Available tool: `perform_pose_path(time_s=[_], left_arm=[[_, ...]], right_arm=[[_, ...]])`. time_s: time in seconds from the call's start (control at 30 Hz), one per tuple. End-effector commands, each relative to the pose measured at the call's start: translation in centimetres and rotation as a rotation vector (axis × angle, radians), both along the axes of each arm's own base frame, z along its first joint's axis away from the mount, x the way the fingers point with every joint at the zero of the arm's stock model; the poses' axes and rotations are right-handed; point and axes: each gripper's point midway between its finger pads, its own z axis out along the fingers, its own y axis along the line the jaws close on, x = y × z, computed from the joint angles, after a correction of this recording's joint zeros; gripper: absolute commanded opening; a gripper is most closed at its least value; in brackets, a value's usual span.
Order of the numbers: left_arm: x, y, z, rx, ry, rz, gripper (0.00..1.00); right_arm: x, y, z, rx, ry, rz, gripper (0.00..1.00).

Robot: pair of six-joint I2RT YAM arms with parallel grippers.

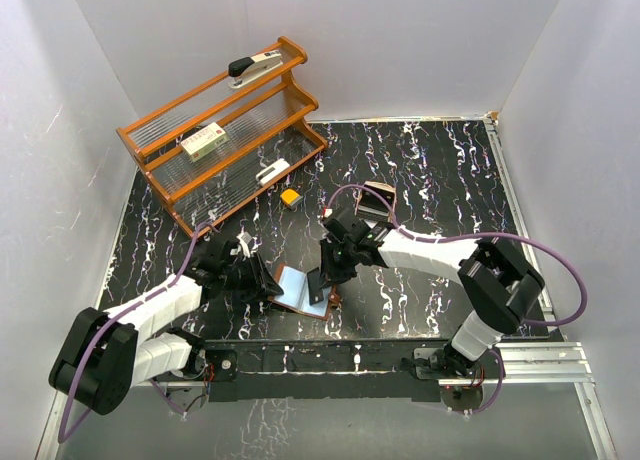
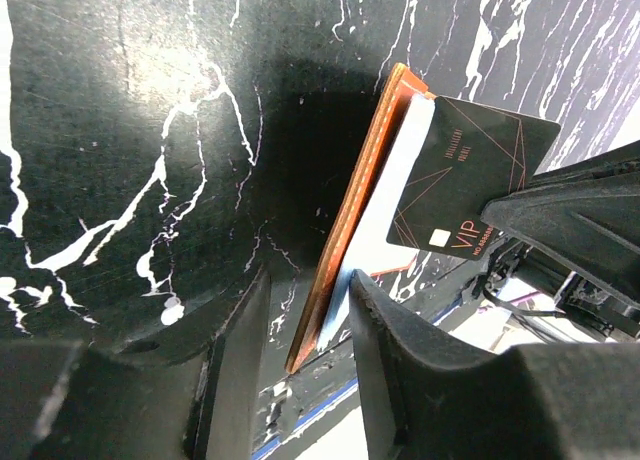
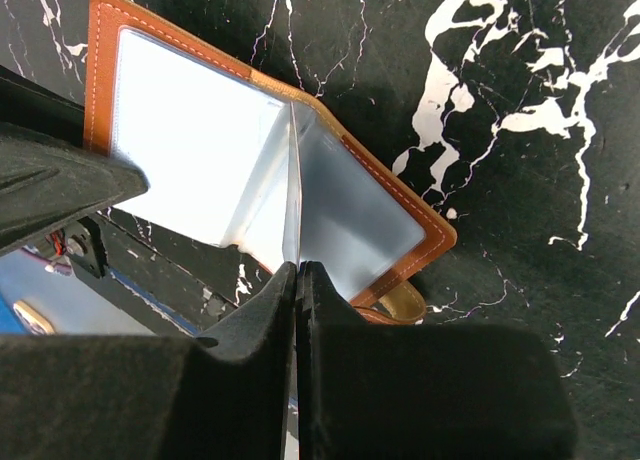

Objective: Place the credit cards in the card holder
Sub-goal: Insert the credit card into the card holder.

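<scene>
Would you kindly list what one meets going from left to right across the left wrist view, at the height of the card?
marble table → card holder, its brown cover edge-on → pale inner pocket → black VIP card → right gripper, shut on that card.

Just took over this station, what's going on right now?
The right gripper pinches a black VIP card edge-on, bringing it to the open card holder. The left gripper straddles the holder's raised cover, apparently propping it open. Most of the card is outside the holder, so it is not yet inserted.
</scene>
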Motion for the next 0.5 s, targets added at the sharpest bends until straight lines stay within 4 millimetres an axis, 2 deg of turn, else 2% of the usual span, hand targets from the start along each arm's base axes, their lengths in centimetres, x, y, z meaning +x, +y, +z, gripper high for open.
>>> perform_pose_path(time_s=[0.0,0.17,0.3,0.47], left_arm=[[0.24,0.48,0.46,0.042,-0.026,-0.013,0.34],[0.14,0.7,0.28,0.057,-0.024,-0.018,0.12],[-0.16,0.95,0.02,0.068,-0.009,-0.009,0.0],[-0.7,0.62,-0.32,0.031,0.019,0.005,0.0]], right_arm=[[0.79,0.07,-0.64,-0.007,-0.052,0.022,0.0],[0.7,-0.29,-1.34,-0.037,-0.048,0.042,0.0],[0.57,-0.17,-1.52,-0.035,-0.04,0.055,0.0],[0.21,0.07,-1.43,-0.015,-0.023,0.06,0.0]])
